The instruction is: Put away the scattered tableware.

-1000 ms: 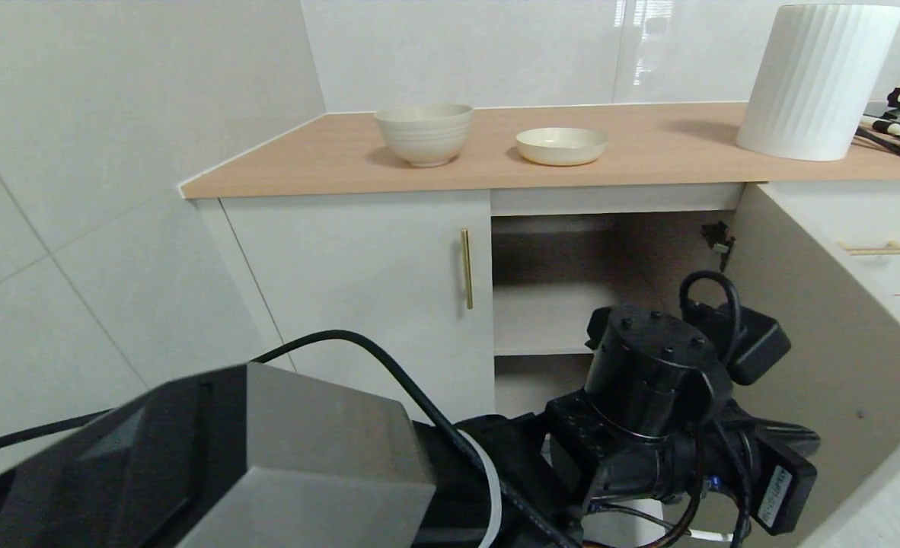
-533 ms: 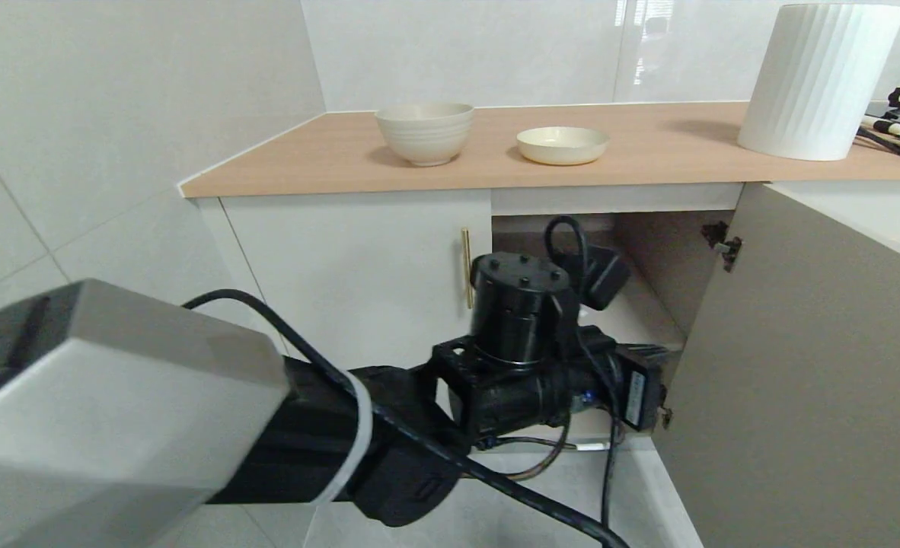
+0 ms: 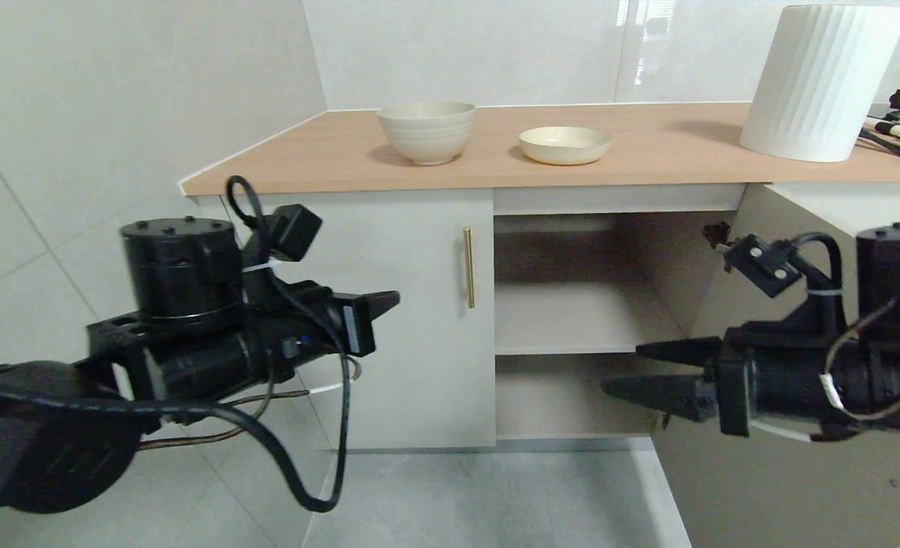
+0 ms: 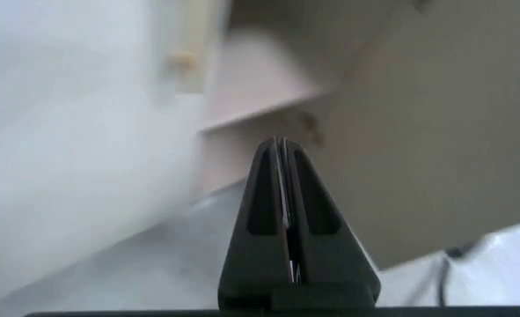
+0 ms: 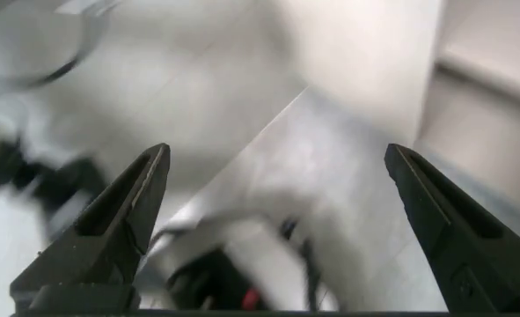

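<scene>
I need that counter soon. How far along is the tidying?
Done: the cabinet door is open. In hand: nothing; the left gripper is shut, the right gripper open, both empty. Left: bowl and dish sit on the counter, neither put away.

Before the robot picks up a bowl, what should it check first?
1. The cupboard door is open: ok.
2. The shelf inside is in sight: ok.
3. The bowl and dish sit upright on the counter: ok.
4. The bowl is empty inside: cannot tell.
5. The right gripper is open: ok.
6. The left gripper is open: not ok, shut.
</scene>
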You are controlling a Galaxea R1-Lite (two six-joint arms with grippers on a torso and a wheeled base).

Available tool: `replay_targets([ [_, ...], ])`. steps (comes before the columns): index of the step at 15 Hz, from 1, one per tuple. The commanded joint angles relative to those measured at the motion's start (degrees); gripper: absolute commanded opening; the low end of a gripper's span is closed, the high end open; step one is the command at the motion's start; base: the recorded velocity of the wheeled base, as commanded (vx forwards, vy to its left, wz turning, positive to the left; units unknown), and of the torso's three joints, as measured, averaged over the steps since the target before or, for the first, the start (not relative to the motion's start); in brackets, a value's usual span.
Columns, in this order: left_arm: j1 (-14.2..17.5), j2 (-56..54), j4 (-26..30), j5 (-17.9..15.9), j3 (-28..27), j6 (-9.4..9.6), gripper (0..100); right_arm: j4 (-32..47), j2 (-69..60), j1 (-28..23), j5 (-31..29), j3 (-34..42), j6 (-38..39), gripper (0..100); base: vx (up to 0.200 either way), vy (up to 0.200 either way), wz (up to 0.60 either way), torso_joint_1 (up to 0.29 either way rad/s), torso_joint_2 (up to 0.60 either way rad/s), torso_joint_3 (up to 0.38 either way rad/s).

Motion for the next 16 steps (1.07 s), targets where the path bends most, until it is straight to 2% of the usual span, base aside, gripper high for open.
replay_targets([
  [1, 3.44, -7.96, 0.23, -0.04, 4.32, -0.02, 0, 0.34, 8.79, -1.50, -1.13, -6.82, 0.25, 100, 0.000, 0.000, 0.00, 0.000, 0.00, 0.000],
  [2, 3.44, -8.40, 0.23, -0.04, 4.50, -0.02, 0, 0.60, 9.76, -2.12, -2.89, -7.43, 0.43, 100, 0.000, 0.000, 0.00, 0.000, 0.00, 0.000],
  [3, 3.44, -8.22, 0.32, -0.04, 4.24, 0.16, 100, 0.34, 11.87, -2.29, -7.02, -8.05, 0.43, 100, 0.000, 0.000, 0.00, 0.000, 0.00, 0.000],
  [8, 3.44, -8.49, 0.14, -1.71, 4.68, 1.39, 100, 3.15, 5.89, -2.65, -11.33, -9.02, 0.87, 100, 0.000, 0.000, 0.00, 0.000, 0.00, 0.000],
  [10, 3.44, -8.49, 1.46, -1.44, 3.71, 1.48, 100, 8.51, 3.26, -2.73, -14.93, -11.21, 0.87, 100, 0.000, 0.000, 0.00, 0.000, 0.00, 0.000],
  [13, 3.44, -10.33, 5.59, -1.18, 2.30, 1.56, 100, 10.27, 1.06, -2.65, -23.11, -12.97, 0.87, 100, 0.000, 0.000, 0.00, 0.000, 0.00, 0.000],
  [16, 3.44, -11.83, 6.91, -1.18, 2.04, 1.56, 100, 12.29, -0.44, -2.56, -23.19, -13.15, 0.78, 100, 0.000, 0.000, 0.00, 0.000, 0.00, 0.000],
])
